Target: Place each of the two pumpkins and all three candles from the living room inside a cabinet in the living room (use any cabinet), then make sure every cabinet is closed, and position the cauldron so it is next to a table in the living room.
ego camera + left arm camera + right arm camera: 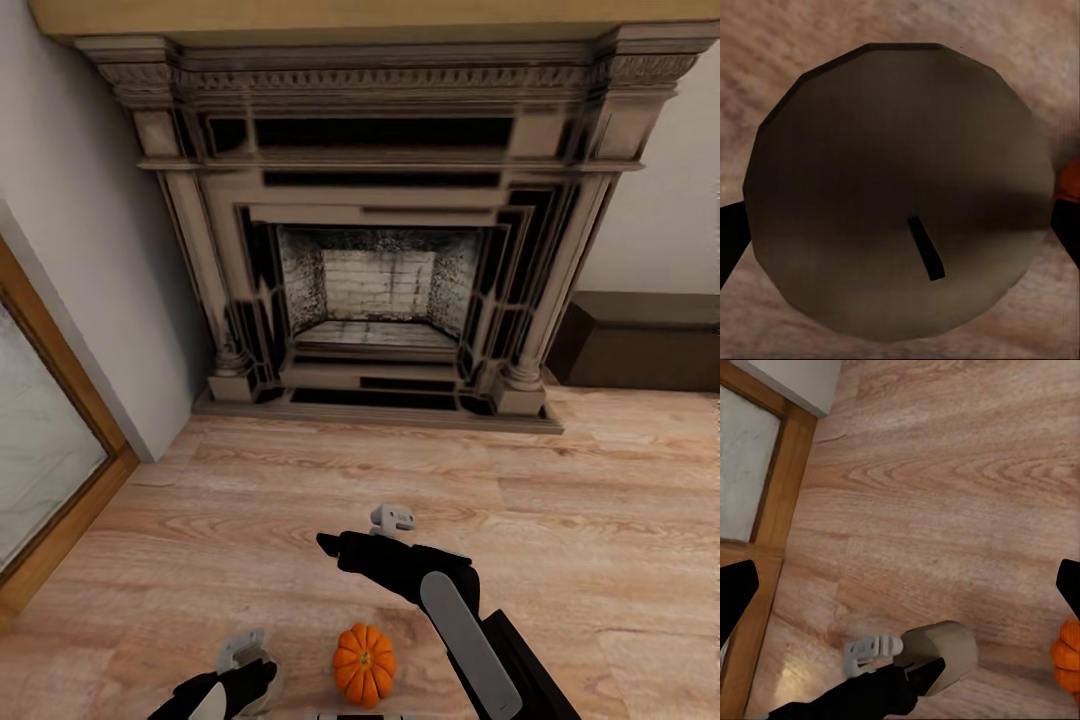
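Left jaws straddle a candle (896,191), grip unclear; right jaws spread empty; pumpkin (364,663) partly cut off.

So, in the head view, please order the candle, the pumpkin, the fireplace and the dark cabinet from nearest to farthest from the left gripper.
1. candle, at the left gripper
2. pumpkin, just beside
3. fireplace, ahead
4. cabinet, far right

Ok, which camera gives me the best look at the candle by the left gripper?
The left wrist view: the candle shows from straight above, with its dark wick. The right wrist view shows its side beside the left gripper. The head view catches just a sliver.
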{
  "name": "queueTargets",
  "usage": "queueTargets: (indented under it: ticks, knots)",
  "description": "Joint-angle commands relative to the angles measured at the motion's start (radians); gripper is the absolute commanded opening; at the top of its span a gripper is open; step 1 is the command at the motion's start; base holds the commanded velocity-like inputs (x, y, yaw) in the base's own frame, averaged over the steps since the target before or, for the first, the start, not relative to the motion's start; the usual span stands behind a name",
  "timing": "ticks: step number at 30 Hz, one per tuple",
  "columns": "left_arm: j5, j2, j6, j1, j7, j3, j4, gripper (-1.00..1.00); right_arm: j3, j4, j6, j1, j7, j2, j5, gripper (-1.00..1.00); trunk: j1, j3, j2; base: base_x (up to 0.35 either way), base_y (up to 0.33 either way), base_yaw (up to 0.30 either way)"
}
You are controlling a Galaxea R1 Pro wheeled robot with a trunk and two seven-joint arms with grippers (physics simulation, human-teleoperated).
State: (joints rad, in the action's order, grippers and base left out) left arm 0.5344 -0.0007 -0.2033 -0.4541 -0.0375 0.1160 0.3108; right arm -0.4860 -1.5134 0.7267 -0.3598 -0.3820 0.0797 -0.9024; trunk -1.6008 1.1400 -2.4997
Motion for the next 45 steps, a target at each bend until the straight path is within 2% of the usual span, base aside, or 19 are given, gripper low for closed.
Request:
queueTargets:
  ticks: [1,6,11,17,19,21,24,27,29,31,33,34,35,36,37,38,41,42,45]
  knots:
    - [0.009,0.001,-0.003,0.000,-0.004,0.007,0.002,-1.00,0.000,-0.001,0.001,-0.001,-0.010,0.000,-0.010,1.00,0.005,-0.002,0.007,-0.322,0.000,0.000]
    - [0.009,0.002,-0.004,0.000,-0.004,0.007,0.002,-1.00,0.002,-0.001,0.000,-0.001,-0.009,0.000,-0.017,1.00,0.024,-0.018,0.042,-0.120,0.000,0.000]
    - [0.009,0.004,-0.004,0.000,0.000,0.007,0.003,-1.00,0.005,-0.001,0.000,-0.001,-0.011,0.001,-0.091,1.00,0.043,-0.034,0.077,-0.012,0.000,0.000]
    - [0.009,0.006,-0.004,0.000,0.002,0.004,0.004,-1.00,0.011,-0.002,-0.001,-0.001,-0.012,0.000,-0.106,1.00,0.066,-0.053,0.119,0.000,0.000,0.000]
    - [0.009,0.010,-0.004,0.000,0.002,0.004,0.005,-1.00,0.042,-0.004,-0.001,-0.001,-0.011,-0.001,-0.108,1.00,0.074,-0.059,0.133,0.000,0.000,0.000]
    - [0.014,0.021,-0.005,0.000,0.004,0.004,0.007,-1.00,0.089,-0.006,0.000,-0.001,-0.009,-0.001,-0.109,1.00,0.081,-0.065,0.147,0.000,0.000,0.000]
    - [0.048,0.055,-0.022,-0.001,0.009,0.004,0.011,-1.00,0.181,-0.014,0.007,-0.001,0.004,-0.004,-0.112,1.00,0.093,-0.075,0.168,0.000,0.000,0.000]
    - [0.090,0.100,-0.096,-0.004,0.011,0.005,0.049,-1.00,0.268,-0.021,0.038,-0.001,0.018,-0.009,-0.115,1.00,0.104,-0.084,0.189,0.000,0.000,0.000]
    - [0.129,0.148,-0.199,-0.005,0.011,0.004,0.138,-1.00,0.324,-0.021,0.065,-0.001,0.027,-0.010,-0.116,1.00,0.112,-0.090,0.203,0.000,0.000,0.000]
    - [0.194,0.206,-0.345,-0.006,0.011,0.003,0.262,-1.00,0.365,-0.022,0.086,-0.001,0.035,-0.010,-0.116,1.00,0.120,-0.096,0.217,0.000,0.000,0.000]
    - [0.280,0.270,-0.490,-0.005,0.011,0.002,0.392,-1.00,0.387,-0.021,0.096,-0.001,0.039,-0.010,-0.116,1.00,0.127,-0.103,0.231,0.000,0.000,0.000]
    - [0.302,0.286,-0.521,-0.006,0.011,0.002,0.422,-1.00,0.391,-0.021,0.097,-0.001,0.039,-0.011,-0.117,1.00,0.131,-0.106,0.238,0.000,0.000,0.000]
    - [0.349,0.314,-0.577,-0.005,0.010,0.002,0.478,-1.00,0.395,-0.020,0.099,-0.001,0.040,-0.011,-0.117,1.00,0.135,-0.109,0.245,0.000,0.000,0.000]
    - [0.414,0.351,-0.651,-0.006,0.010,0.001,0.549,-1.00,0.399,-0.020,0.101,-0.001,0.041,-0.011,-0.117,1.00,0.139,-0.112,0.252,0.000,0.000,0.000]
    - [0.457,0.374,-0.700,-0.005,0.010,-0.005,0.588,-1.00,0.401,-0.020,0.102,-0.001,0.041,-0.011,-0.117,1.00,0.143,-0.115,0.259,0.000,0.000,0.000]
    - [0.477,0.385,-0.718,-0.005,0.010,-0.010,0.603,-1.00,0.401,-0.019,0.102,-0.001,0.041,-0.011,-0.117,1.00,0.146,-0.118,0.266,0.000,0.000,0.000]
    - [0.584,0.436,-0.775,-0.002,0.010,-0.055,0.655,-1.00,0.403,-0.018,0.103,-0.001,0.041,-0.011,-0.117,1.00,0.158,-0.128,0.287,0.000,0.000,0.000]
    - [0.650,0.462,-0.791,0.000,0.010,-0.075,0.669,-1.00,0.403,-0.015,0.102,-0.001,0.041,-0.011,-0.116,1.00,0.162,-0.131,0.294,0.000,0.000,0.000]
    - [0.667,0.464,-0.795,0.000,0.010,-0.075,0.674,-1.00,0.403,-0.013,0.101,-0.001,0.041,-0.011,-0.117,1.00,0.173,-0.140,0.315,0.000,0.000,0.000]
